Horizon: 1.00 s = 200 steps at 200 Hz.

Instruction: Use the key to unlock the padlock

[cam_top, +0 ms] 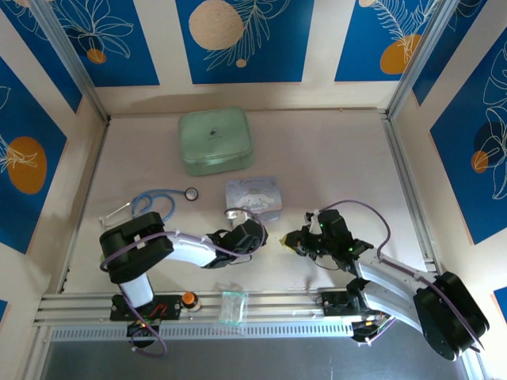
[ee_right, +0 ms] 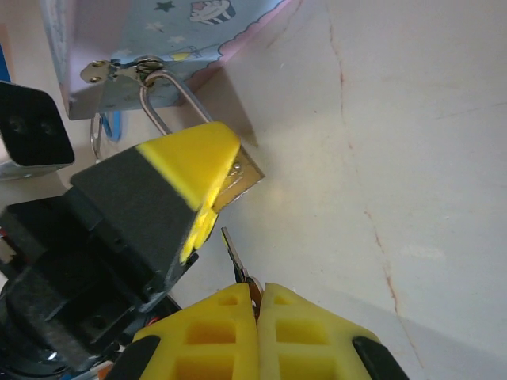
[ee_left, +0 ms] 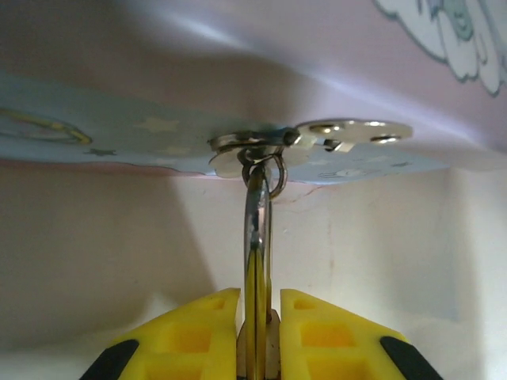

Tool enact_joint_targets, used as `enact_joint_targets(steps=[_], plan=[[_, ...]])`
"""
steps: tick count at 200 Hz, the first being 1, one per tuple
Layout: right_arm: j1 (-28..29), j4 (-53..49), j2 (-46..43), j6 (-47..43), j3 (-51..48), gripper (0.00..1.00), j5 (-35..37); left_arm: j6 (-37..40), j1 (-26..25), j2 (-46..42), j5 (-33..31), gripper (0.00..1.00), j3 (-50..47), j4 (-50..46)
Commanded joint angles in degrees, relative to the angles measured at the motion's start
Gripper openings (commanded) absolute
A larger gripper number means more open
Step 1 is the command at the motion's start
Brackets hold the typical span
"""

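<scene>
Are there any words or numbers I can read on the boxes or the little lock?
No words or numbers can be read here.
green tin: a small dark mark on its lid, too small to read.
lavender tin: cartoon stars and a cupcake, no letters to be seen.
padlock: no marking that can be made out.

Top view: bright, even overhead light, with short soft shadows under the arms on the table [cam_top: 333,158]. Frame rails bow slightly at the edges. Left wrist: dim, grey shadow across the top, tin [ee_left: 95,134] out of focus, hot glare on the padlock [ee_left: 255,237] shackle. Right wrist: well lit, table cracks sharp, dark shadow under the tin, close-up left claw [ee_right: 226,170] soft-edged.
</scene>
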Motion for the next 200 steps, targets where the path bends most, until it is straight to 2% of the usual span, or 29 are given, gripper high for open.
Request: enact_joint_targets(steps=[1, 34, 84, 126, 200], plan=[[-0.6, 8.7, 2.9, 1.7, -2.1, 0.00, -1.7, -8.7, -0.6, 1.4, 1.1, 0.10, -2.7, 5.9], [-1.5, 14.6, 6.9, 3.8, -3.3, 0.00, -3.9, -13.5, -0.6, 2.4, 0.9, 0.09, -5.0, 11.6], [-2.7, 16.8, 10.4, 5.7, -3.2, 0.00, -6.6, -15.8, -0.6, -0.1, -0.7, 0.09, -6.2, 11.1], [-3.9, 28.3, 18.2, 10.6, -4.6, 0.00, -10.4, -19.6, -0.6, 0.0, -1.0, 0.08, -7.5, 13.7], [-4.9, 26.8, 17.3, 9.9, -4.7, 0.00, -13.2, -23.2, -0.7, 0.0, -2.6, 0.05, -7.6, 13.4]])
